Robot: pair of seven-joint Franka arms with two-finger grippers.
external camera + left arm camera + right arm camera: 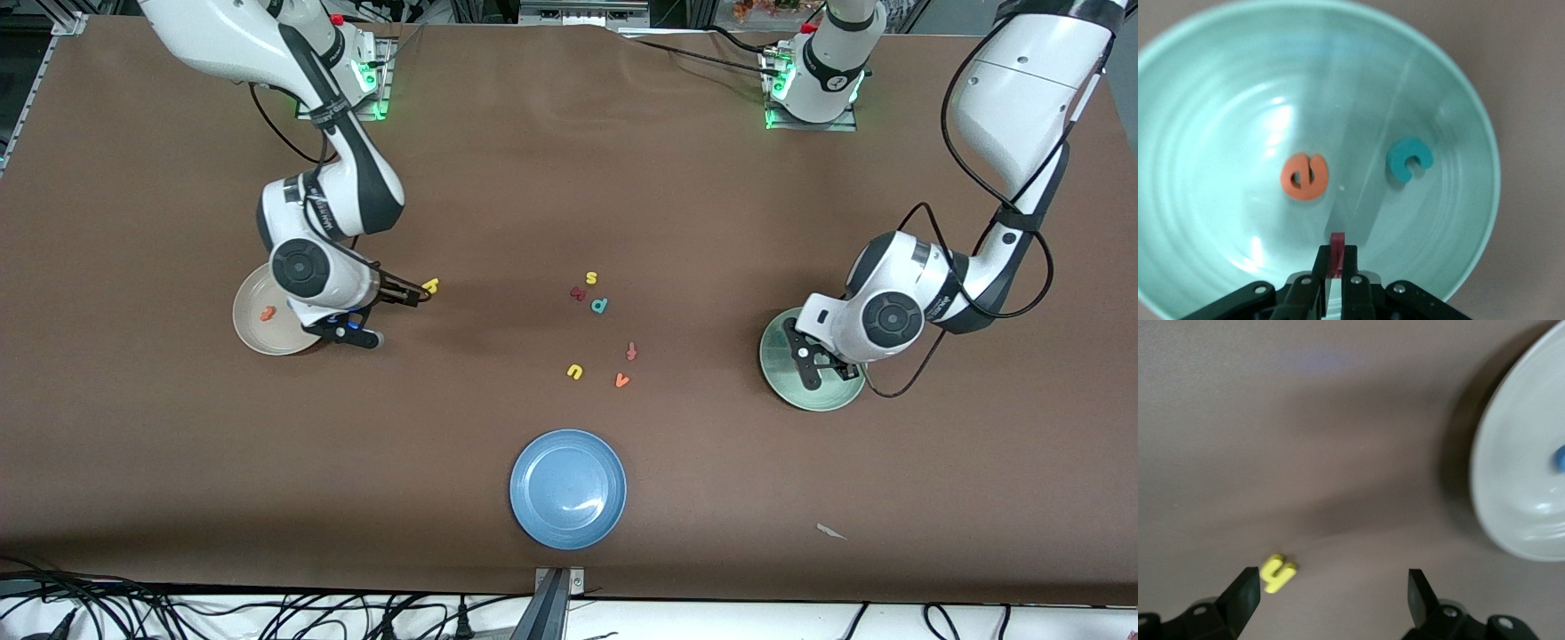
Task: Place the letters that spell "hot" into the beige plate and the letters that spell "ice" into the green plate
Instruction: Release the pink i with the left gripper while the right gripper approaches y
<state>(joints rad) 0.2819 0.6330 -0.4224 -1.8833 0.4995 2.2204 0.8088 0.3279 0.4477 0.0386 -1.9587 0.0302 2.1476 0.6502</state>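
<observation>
Because the small yellow foam "h" (431, 285) lay on the brown table cloth (551, 178) outside the round cream-beige plate (252, 332), well away from its rim toward the middle of the table, the right gripper (418, 296) hung low over it with its fingers spread wide and holding nothing. In the right wrist view the "h" sat between those fingers, close to one of them, placed, I judged, for a pick-up. The tiny orange "t" (267, 313) was already in that plate, and a blue edge (1559, 458) there was probably the "o". Mid-table lay the letters that neither word needs: a yellow "s" (591, 278), a dark red letter I could not read (578, 292), a teal "p" (600, 306), a yellow "u" (574, 372), an orange "v" (621, 380) and an orange-red "f" (631, 351). The round blue plate (567, 489) sat nearer the camera. At the left arm's end, the left gripper (805, 356) hovered over the pale mint-green plate (827, 396), clenched on the dark red bar "i" (1337, 250), likely to drop it beside the orange "e" (1304, 177) and teal "c" (1409, 159) lying inside. Apart from the letters, no brand or label was legible.
</observation>
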